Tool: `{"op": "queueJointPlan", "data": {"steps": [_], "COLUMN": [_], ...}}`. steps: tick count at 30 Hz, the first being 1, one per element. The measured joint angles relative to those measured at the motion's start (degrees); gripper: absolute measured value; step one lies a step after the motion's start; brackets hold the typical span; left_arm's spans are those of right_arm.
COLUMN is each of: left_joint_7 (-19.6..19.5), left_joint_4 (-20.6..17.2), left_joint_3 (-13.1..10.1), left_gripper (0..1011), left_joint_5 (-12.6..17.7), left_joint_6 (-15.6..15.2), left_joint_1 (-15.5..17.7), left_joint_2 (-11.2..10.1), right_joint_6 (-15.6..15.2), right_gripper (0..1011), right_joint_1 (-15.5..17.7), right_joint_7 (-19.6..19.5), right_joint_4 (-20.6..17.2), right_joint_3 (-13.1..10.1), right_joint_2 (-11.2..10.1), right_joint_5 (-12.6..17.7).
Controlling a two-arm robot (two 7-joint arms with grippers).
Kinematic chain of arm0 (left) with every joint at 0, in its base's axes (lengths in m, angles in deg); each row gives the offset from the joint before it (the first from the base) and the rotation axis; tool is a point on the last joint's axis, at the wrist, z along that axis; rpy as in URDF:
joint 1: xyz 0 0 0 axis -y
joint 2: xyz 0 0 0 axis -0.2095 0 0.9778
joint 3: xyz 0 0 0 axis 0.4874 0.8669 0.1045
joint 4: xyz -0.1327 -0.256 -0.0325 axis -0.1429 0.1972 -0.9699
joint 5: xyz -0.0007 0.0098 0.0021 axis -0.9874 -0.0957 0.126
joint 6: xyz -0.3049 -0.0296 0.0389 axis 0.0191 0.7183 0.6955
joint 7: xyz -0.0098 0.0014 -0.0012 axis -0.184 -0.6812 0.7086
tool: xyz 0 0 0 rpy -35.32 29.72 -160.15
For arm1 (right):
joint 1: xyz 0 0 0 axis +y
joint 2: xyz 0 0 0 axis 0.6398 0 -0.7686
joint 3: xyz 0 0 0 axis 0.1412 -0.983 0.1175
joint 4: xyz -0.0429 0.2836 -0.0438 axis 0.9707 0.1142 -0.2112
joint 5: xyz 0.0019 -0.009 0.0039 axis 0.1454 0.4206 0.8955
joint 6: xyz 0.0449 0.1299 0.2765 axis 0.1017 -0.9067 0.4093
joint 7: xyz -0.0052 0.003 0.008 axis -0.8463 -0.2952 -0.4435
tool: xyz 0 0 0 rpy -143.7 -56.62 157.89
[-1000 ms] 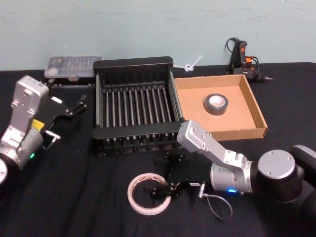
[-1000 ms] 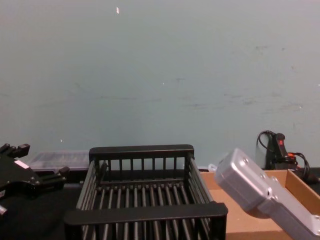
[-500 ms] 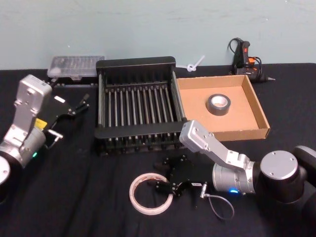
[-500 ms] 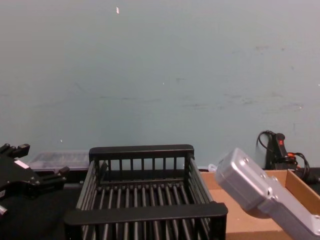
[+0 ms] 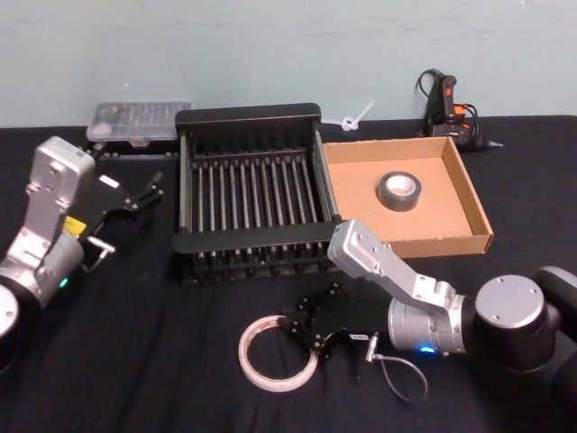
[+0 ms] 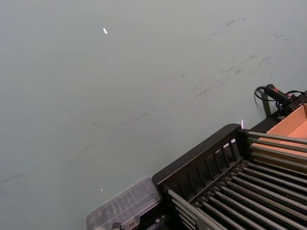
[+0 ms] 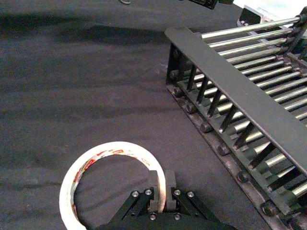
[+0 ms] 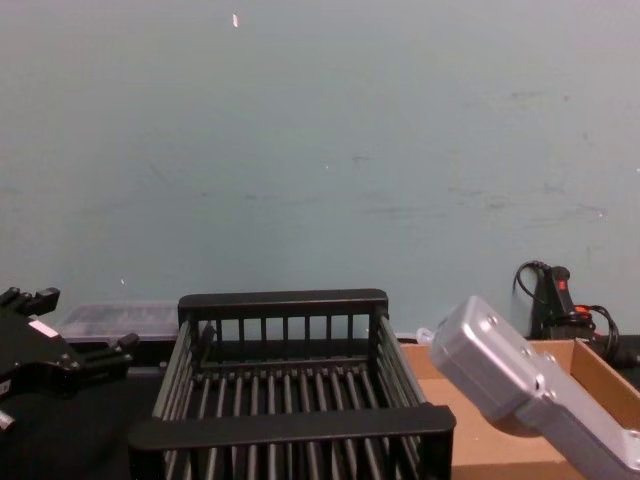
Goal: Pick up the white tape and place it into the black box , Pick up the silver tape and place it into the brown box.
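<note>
The right tool [image 5: 311,332] is sitting low over the black cloth-covered worktop [image 5: 135,361], in front of the black slatted plastic crate [image 5: 250,194]. Its fingers [image 7: 169,184] are pinching the near wall of the large, thin cream-white tape ring with the red-and-white printed core [image 5: 275,351], one finger inside the ring and one outside, as the right wrist view is showing clearly [image 7: 159,191]. The white ring [image 7: 108,184] is lying flat on the worktop, near the front of the black crate [image 7: 240,91] but apart from it.

The small, thick roll of dull silver-grey duct tape [image 5: 398,190] is resting inside the shallow brown cardboard tray [image 5: 469,194], towards its back half. The tray is standing just beside the black crate, on its right.

The left tool [image 5: 135,197] is hovering to the left of the crate, above the worktop, with its fingers spread apart and gripping nothing; the chest view is catching it at the left edge [image 8: 75,360].

A clear lidded plastic container [image 5: 137,121] is lying behind the crate's left corner, and a black glue gun with a cable [image 5: 444,104] is standing behind the tray.
</note>
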Motion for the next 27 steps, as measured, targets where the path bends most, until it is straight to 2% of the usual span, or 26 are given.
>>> {"op": "queueJointPlan", "data": {"steps": [12, 27], "left_joint_7": [0.0, 0.0], "left_joint_4": [0.0, 0.0], "left_joint_3": [0.0, 0.0], "left_gripper": [1001, 1001], "left_joint_5": [0.0, 0.0], "left_joint_6": [0.0, 0.0], "left_joint_1": [0.0, 0.0], "left_joint_2": [0.0, 0.0], "right_joint_6": [0.5, 2.6], "right_gripper": [92, 92], "right_joint_1": [0.2, 0.9], "right_joint_7": [0.9, 2.6], "right_joint_4": [-0.4, -5.6], "right_joint_3": [-0.4, -2.0], "right_joint_2": [-0.3, -3.1], "right_joint_5": [0.9, 4.3]}}
